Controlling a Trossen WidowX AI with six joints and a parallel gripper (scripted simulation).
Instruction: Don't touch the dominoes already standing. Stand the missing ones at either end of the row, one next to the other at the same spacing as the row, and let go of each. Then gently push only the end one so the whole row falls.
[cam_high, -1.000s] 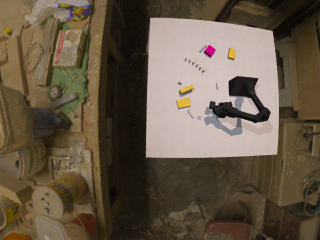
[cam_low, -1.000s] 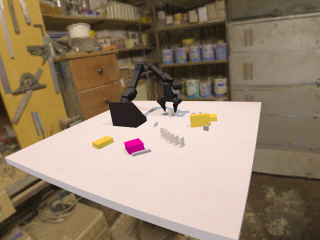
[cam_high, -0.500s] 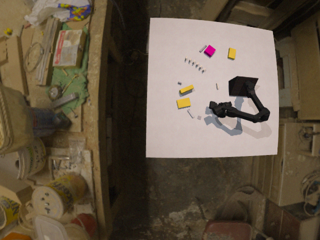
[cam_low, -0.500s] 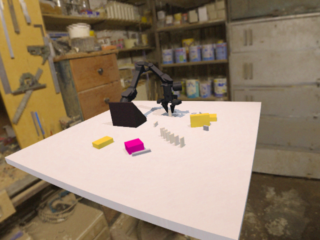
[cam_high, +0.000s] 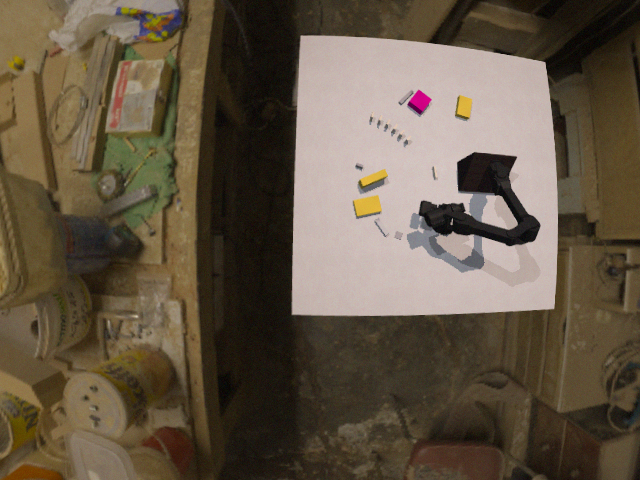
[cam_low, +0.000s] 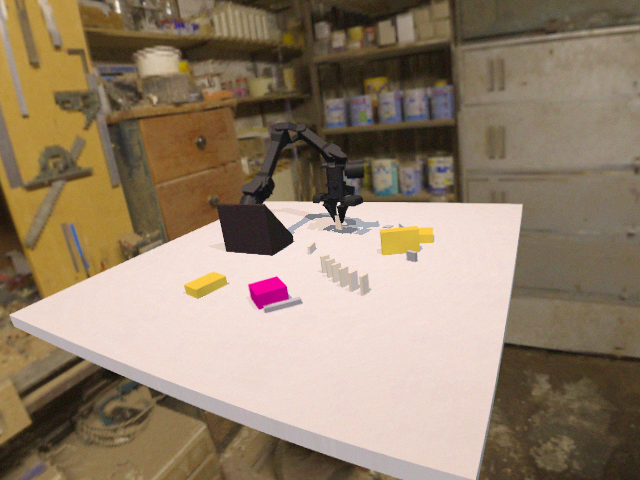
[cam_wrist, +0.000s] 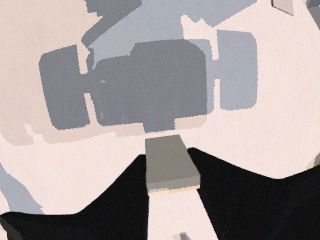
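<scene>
A row of several pale dominoes (cam_high: 390, 129) (cam_low: 343, 273) stands in the middle of the white table (cam_high: 336, 279) (cam_low: 361, 387). One more pale domino (cam_high: 434, 172) (cam_low: 311, 248) lies alone on its side near the arm's dark base (cam_high: 483, 173) (cam_low: 250, 235). My gripper (cam_high: 430, 211) (cam_low: 339, 212) (cam_wrist: 167, 158) points straight down, away from the row. It is shut on a pale domino (cam_low: 338, 223) (cam_wrist: 172, 163), which it holds upright at the table surface. I cannot tell whether the domino's foot touches the table. From above, the wrist hides it.
Two yellow blocks (cam_high: 373, 178) (cam_high: 367, 205) (cam_low: 399, 240) lie beside the gripper's area, and a third (cam_high: 463, 106) (cam_low: 205, 284) lies past the row. A magenta block (cam_high: 419, 101) (cam_low: 268, 291) with a grey bar (cam_high: 405, 97) (cam_low: 282, 304) lies near the row's end. Small grey pieces (cam_high: 381, 227) (cam_high: 398, 235) lie close by.
</scene>
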